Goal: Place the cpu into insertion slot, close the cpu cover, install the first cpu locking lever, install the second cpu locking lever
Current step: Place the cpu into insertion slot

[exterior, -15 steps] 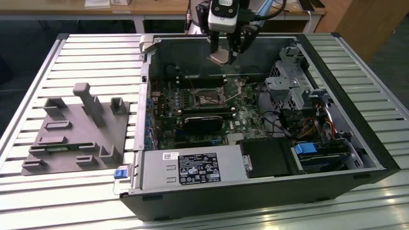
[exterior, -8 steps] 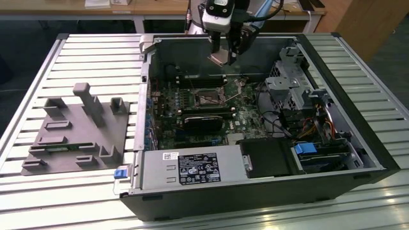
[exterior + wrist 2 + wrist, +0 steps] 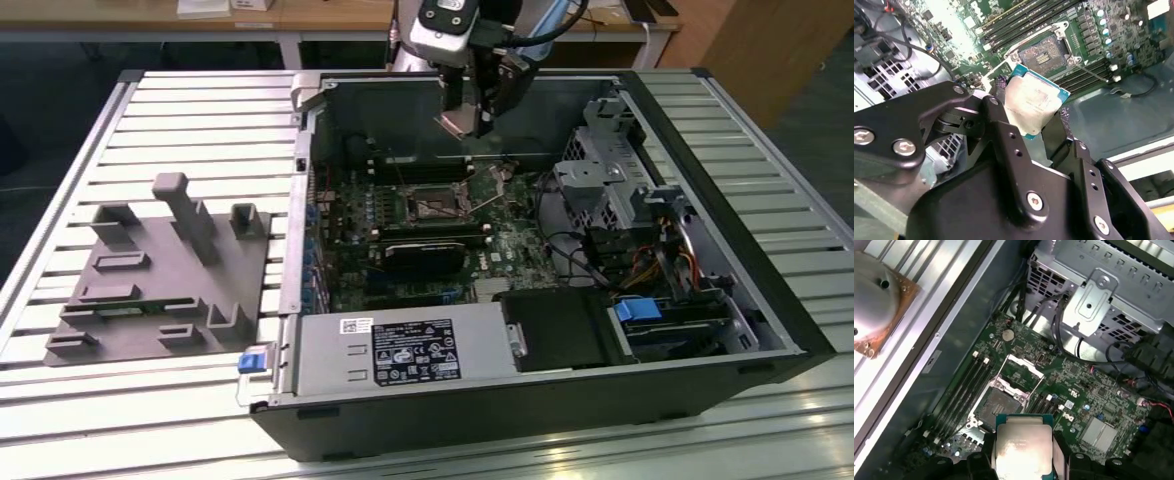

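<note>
Closest to both wrist cameras, your gripper (image 3: 1030,117) is clamped on the cpu (image 3: 1035,95). Its fingers (image 3: 999,120) pinch two opposite edges, and the silver top faces the lens. Sweep the exterior view from its left: a grey fixture (image 3: 154,270) sits on the slatted table (image 3: 200,110), then comes the open computer case (image 3: 534,420). The gripper hangs high over the board near the far wall, roughly above the slot (image 3: 438,207). Toward that view's right, the drive cage (image 3: 607,180) crowds the board's edge. In the first wrist view the cover (image 3: 1020,371) stands swung up beside the bare slot. The second wrist view shows memory rails (image 3: 1016,22) flanking it.
</note>
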Controlling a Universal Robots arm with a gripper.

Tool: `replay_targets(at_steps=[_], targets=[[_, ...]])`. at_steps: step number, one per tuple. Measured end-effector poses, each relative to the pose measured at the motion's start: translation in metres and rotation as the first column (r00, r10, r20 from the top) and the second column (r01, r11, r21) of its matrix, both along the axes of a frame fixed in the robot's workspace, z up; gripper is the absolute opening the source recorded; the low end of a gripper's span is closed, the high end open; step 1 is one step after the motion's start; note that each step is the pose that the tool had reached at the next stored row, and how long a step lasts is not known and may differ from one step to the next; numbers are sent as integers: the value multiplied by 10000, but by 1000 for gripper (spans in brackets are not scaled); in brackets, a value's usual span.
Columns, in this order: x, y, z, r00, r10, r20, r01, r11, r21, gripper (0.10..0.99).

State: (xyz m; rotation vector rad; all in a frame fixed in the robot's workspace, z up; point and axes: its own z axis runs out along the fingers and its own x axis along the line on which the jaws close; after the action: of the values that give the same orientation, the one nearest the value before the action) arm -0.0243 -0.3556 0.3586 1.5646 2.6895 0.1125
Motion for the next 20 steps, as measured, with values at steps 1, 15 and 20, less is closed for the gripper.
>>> replay_targets(at_steps=[1, 15, 20], targets=[[0, 0, -1, 9999, -137, 0, 137, 9999, -1, 537], [0, 1, -12, 9787, -2053, 1, 2053, 9787, -12, 537], [0, 1, -16, 9621, -2728, 1, 2728, 9621, -14, 537]])
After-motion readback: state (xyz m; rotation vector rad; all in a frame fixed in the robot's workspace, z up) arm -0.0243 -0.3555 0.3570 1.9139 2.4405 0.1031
